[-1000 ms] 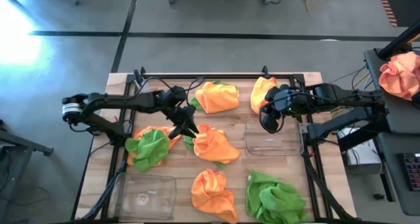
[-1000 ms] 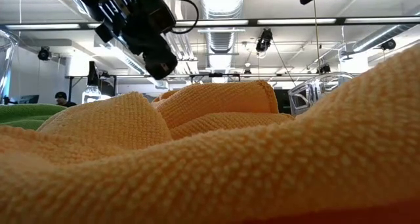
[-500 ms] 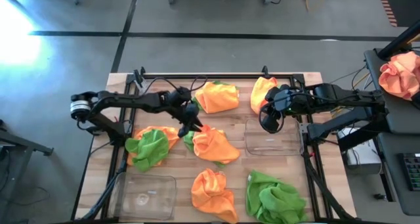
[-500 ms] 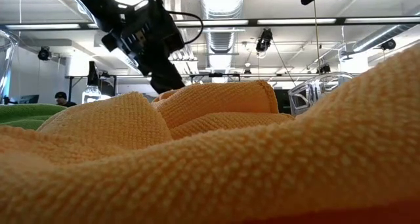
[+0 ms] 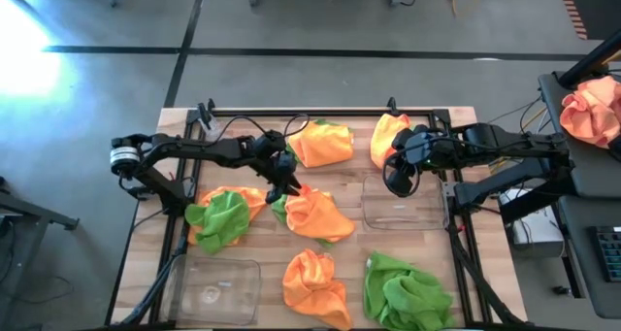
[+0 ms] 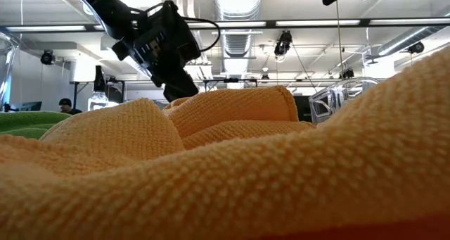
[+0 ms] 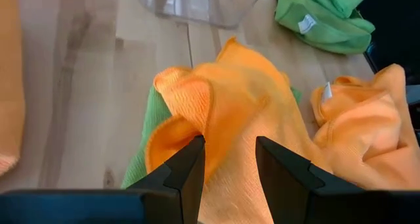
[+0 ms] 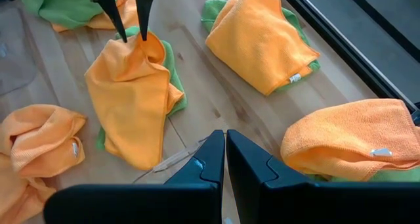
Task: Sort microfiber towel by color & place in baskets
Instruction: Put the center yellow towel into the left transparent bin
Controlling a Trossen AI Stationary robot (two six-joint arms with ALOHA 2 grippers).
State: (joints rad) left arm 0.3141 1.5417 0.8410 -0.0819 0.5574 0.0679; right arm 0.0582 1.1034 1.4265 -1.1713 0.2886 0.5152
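My left gripper is open and low over the far end of the middle orange towel. That towel lies on a green one. The fingers stand on either side of its raised fold. My right gripper is shut and hangs above the far left corner of the right basket. The left basket sits at the near left. Other orange towels and a green one lie on the table. My left gripper comes from above, pointing down, with one fingertip on each side of the orange towel's raised fold at its far end. I cannot tell whether the tips touch the cloth. The towel lies on the green one.
An orange-and-green heap lies left of my left gripper. Another orange towel lies at the far right by my right arm. A peach cloth sits off the table to the right. In the low view an orange towel fills the foreground.
My left gripper has moved toward the table's right and down, onto the far end of the middle orange towel. The towels and my right arm have stayed put.
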